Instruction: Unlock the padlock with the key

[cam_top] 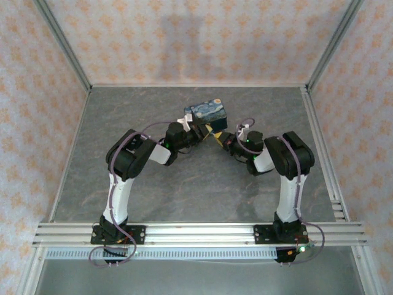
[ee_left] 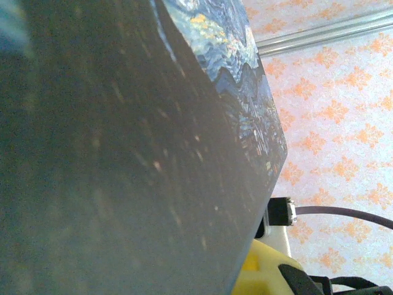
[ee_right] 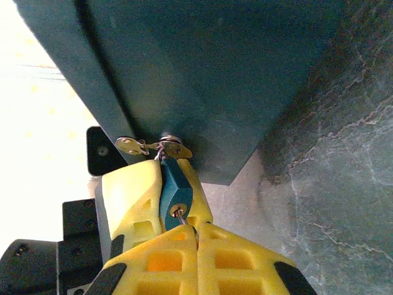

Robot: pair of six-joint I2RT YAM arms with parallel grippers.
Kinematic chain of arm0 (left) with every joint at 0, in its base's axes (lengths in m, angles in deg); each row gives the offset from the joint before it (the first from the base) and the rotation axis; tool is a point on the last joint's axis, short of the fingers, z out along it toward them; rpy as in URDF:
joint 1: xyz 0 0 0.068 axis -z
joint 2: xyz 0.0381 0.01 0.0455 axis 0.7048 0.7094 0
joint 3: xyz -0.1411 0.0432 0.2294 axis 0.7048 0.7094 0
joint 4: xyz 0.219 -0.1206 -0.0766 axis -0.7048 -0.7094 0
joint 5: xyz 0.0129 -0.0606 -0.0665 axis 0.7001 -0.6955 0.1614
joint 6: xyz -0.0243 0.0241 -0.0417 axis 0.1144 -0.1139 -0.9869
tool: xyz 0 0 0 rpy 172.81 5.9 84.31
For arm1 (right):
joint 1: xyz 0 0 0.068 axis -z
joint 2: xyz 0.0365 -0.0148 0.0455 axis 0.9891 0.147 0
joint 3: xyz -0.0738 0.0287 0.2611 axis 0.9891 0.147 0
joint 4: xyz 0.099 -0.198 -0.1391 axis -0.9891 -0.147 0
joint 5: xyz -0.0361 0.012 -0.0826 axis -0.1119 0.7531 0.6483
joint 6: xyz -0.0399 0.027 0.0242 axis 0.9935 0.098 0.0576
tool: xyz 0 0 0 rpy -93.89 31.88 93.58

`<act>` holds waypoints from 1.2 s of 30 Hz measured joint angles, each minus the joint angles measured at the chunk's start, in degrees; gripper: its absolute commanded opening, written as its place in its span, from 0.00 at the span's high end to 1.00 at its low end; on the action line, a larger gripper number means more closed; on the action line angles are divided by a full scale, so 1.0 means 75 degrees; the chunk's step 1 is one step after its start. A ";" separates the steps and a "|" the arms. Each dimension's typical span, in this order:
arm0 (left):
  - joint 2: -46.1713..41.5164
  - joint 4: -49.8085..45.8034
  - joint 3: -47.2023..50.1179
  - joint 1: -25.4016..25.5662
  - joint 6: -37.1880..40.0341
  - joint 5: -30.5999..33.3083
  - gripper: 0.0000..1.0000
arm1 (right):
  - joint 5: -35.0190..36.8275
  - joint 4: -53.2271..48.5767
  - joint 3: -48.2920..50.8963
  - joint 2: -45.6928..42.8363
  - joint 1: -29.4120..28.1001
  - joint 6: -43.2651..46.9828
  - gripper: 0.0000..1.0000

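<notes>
key in padlock, both grippers clamped, up against the tin
right gripper [ee_right: 196,232] pinched tight on the key [ee_right: 182,216], tip in the keyhole at near end of blue padlock [ee_right: 174,183]; left gripper [ee_right: 166,193] squeezes padlock body btwn its yellow fingers; just past it, brass latch with the shackle through it at edge of dark blue tin [ee_right: 202,74]; grey marbled table [ee_right: 331,184] alongside.

Top view even, soft shadow on back wall [cam_top: 184,37]; left wrist blurred; right wrist glare left.

text: none legible | brands: none | numbers: none (tin [cam_top: 209,112] carries picture print only)
</notes>
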 measured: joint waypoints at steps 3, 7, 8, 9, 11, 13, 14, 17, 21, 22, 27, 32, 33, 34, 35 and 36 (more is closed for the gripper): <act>0.0000 0.0073 0.0000 0.0017 -0.0003 -0.0055 1.00 | -0.0006 0.0189 -0.0020 0.0006 -0.0009 -0.0318 1.00; 0.0000 0.0160 0.0000 0.0023 -0.0020 -0.0087 1.00 | 0.0006 0.0192 -0.0061 0.0006 -0.0012 -0.0283 1.00; 0.0000 0.0175 0.0000 0.0023 -0.0038 -0.0090 1.00 | 0.0020 0.0187 -0.0061 0.0006 -0.0015 -0.0152 1.00; 0.0000 0.0175 0.0000 0.0023 -0.0061 -0.0087 1.00 | 0.0047 0.0172 -0.0061 0.0003 -0.0020 0.0003 1.00; 0.0000 0.0175 0.0000 0.0020 -0.0061 -0.0087 1.00 | 0.0076 0.0134 -0.0064 0.0003 -0.0029 0.0245 1.00; 0.0000 0.0175 0.0000 0.0020 -0.0061 -0.0082 1.00 | 0.0064 0.0076 -0.0108 0.0003 -0.0029 0.0338 1.00; 0.0000 0.0175 0.0000 0.0009 -0.0061 -0.0058 1.00 | 0.0061 0.0029 -0.0163 0.0003 -0.0029 0.0323 1.00; 0.0000 0.0216 0.0000 -0.0038 -0.0064 0.0052 1.00 | 0.0064 -0.0213 -0.0405 0.0009 -0.0076 0.0082 1.00; 0.0000 0.0268 -0.0006 -0.0122 -0.0061 0.0172 1.00 | 0.0085 -0.0562 -0.0761 0.0067 -0.0160 -0.0551 1.00; 0.0000 0.0268 -0.0006 -0.0128 -0.0061 0.0230 1.00 | 0.0096 -0.0615 -0.0833 0.0096 -0.0169 -0.0790 1.00; 0.0000 0.0227 -0.0017 -0.0146 -0.0047 0.0449 1.00 | 0.0079 0.0090 -0.1043 0.0673 -0.0187 -0.2728 1.00; 0.0050 0.0195 -0.0015 -0.0149 0.0000 0.0463 1.00 | 0.0134 0.0358 -0.1043 0.0828 -0.0216 -0.4109 1.00; 0.0050 0.0230 -0.0012 -0.0157 0.0015 0.0460 1.00 | 0.0169 0.0373 -0.1023 0.0804 -0.0221 -0.4348 1.00; 0.0050 0.0256 0.0003 -0.0163 0.0052 0.0446 1.00 | 0.0216 0.0373 -0.0973 0.0758 -0.0233 -0.4575 1.00; 0.0050 0.0341 0.0038 -0.0163 0.0096 0.0420 1.00 | 0.0283 0.0364 -0.0901 0.0682 -0.0256 -0.4817 1.00; 0.0050 0.0452 0.0067 -0.0163 0.0122 0.0385 1.00 | 0.0358 0.0364 -0.0831 0.0603 -0.0280 -0.5053 1.00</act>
